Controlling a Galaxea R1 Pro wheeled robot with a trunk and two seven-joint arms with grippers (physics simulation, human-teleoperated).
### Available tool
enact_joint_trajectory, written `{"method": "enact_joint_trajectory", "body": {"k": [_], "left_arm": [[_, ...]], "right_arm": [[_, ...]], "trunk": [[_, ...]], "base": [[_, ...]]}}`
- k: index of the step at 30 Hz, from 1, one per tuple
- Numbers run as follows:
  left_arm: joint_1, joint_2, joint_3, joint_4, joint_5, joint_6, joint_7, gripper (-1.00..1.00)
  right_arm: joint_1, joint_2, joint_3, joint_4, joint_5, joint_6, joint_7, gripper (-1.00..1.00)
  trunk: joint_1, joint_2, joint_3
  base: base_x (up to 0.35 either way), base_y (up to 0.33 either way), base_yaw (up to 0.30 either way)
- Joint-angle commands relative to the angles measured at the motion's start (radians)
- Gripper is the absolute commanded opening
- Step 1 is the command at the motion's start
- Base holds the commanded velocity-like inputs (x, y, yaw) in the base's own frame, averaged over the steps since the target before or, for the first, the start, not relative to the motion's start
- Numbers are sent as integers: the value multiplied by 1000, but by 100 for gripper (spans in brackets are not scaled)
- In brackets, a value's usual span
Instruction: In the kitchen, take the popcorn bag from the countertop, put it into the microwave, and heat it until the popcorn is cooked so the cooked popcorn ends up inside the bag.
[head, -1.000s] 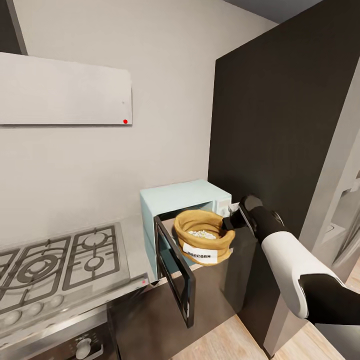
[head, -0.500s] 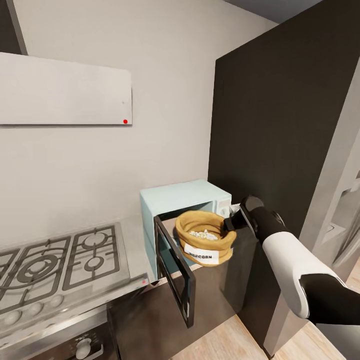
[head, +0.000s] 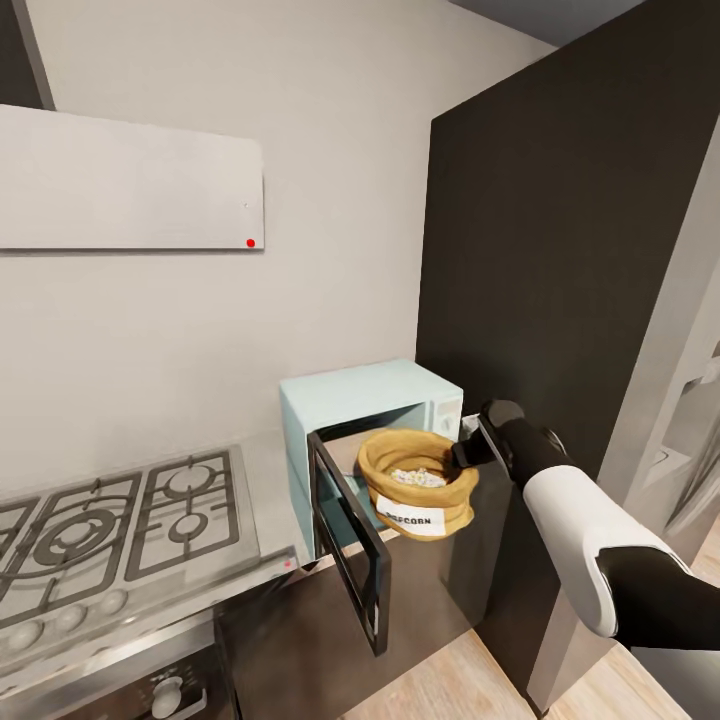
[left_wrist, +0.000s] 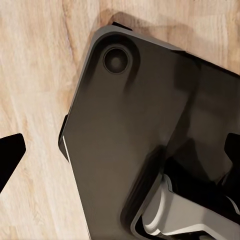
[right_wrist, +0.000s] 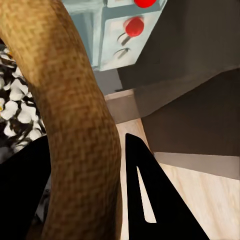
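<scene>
The tan popcorn bag (head: 417, 482) hangs in front of the open mouth of the mint-blue microwave (head: 365, 392), which stands on the countertop (head: 266, 478). Its white label faces me and pale popcorn (head: 418, 477) shows inside. My right gripper (head: 466, 452) is shut on the sack's rolled rim (right_wrist: 75, 115) at its right side, one black finger (right_wrist: 150, 200) outside the cloth. White popcorn (right_wrist: 12, 95) lies just inside the rim. The microwave's dark glass door (head: 350, 545) is swung open to the left. My left gripper (left_wrist: 120, 150) hangs open over the wood floor.
A steel gas hob (head: 110, 535) lies left of the microwave, with the white hood (head: 130, 180) above and an oven front (head: 170, 690) below. A tall dark cabinet (head: 560, 250) stands close to my right arm. The robot's dark base (left_wrist: 135, 125) sits below my left gripper.
The right gripper has carried the bag slightly to the right and a little lower in front of the microwave's opening. The door and the camera have stayed put.
</scene>
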Motion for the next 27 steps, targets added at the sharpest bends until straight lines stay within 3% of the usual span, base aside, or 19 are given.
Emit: {"method": "enact_joint_trajectory", "body": {"k": [1,13,27], "left_arm": [[0,0,0,0,3,-3,2,100],[0,0,-1,0,3,-2,-4,100],[0,0,-1,1,3,-1,-10,100]], "right_arm": [[0,0,5,-1,9,3,9,-100],[0,2,7,-1,9,3,8,-100],[0,3,7,-1,8,3,12,-100]], "trunk": [[0,-1,-1],[0,-1,-1],[0,-1,-1]], "base": [[123,0,0],[212,3,0],[167,122,0]]}}
